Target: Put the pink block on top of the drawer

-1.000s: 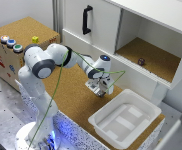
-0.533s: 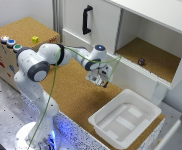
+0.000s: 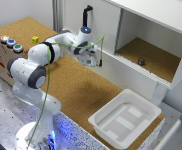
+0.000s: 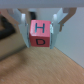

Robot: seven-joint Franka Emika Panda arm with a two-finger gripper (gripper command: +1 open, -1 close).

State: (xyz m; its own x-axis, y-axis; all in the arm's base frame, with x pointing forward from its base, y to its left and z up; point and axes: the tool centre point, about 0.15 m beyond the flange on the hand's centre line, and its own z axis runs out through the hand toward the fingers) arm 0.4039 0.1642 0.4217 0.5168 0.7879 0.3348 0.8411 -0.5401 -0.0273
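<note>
I had the gripper fingers clamped on the pink lettered cube block, lifted clear of the cork so it wouldn't drag. Light plywood cork-topped drawer sat approx 9 o'clock, exterior view; block not there yet.

One pink block, three buttons, one white tray.

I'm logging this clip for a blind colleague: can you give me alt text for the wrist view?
A pink block with a dark letter H on its facing side is clamped in the gripper, one light metal finger on each side. It hangs in the air above a blurred brown cork surface.
</note>
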